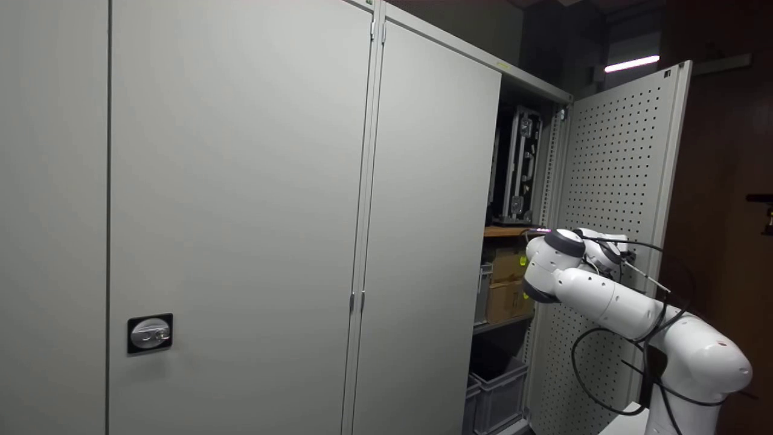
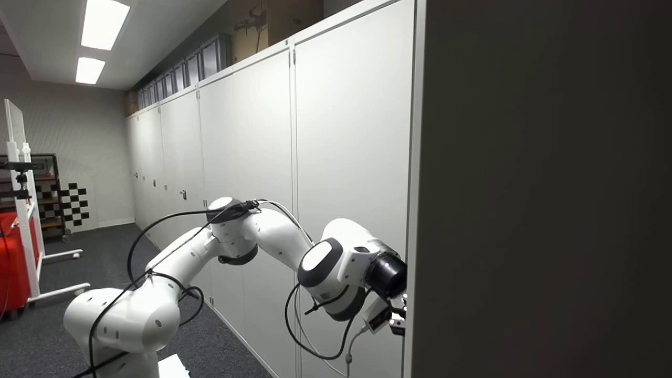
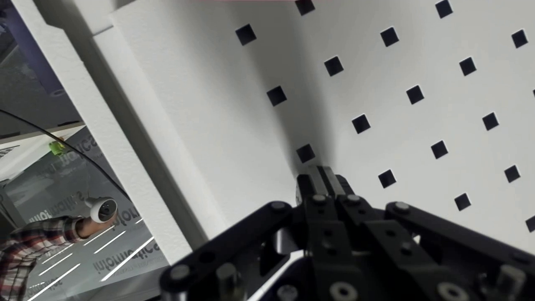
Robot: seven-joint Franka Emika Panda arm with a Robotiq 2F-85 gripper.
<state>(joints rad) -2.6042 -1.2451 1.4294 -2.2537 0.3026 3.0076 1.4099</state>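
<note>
Black gripper (image 3: 321,172), its fingers (image 3: 320,215) clenched on themselves, tips right at the inner face of the open cabinet door (image 1: 616,157); contact or a sliver of gap, I can't tell. The door: pale grey metal, punched with rows of small square holes, folded rim down the free edge, soft shadows across it. Hinged at the side of its cabinet (image 1: 537,85), standing well out, white arm (image 1: 604,299) bent in front. Inside the cabinet: black case (image 1: 525,169) with silvery edges, cardboard boxes (image 1: 506,302) below, grey bins (image 1: 501,402) lowest. Past that I see dark carpet (image 2: 118,249), a long run of shut cupboards (image 2: 178,142), a whiteboard (image 2: 17,126) on a wheeled stand (image 2: 58,293), something red and bulky (image 2: 14,278) beside it. Far end: pale wall (image 2: 107,157), chequered panel (image 2: 73,205), dark shelf rack (image 2: 50,200).
</note>
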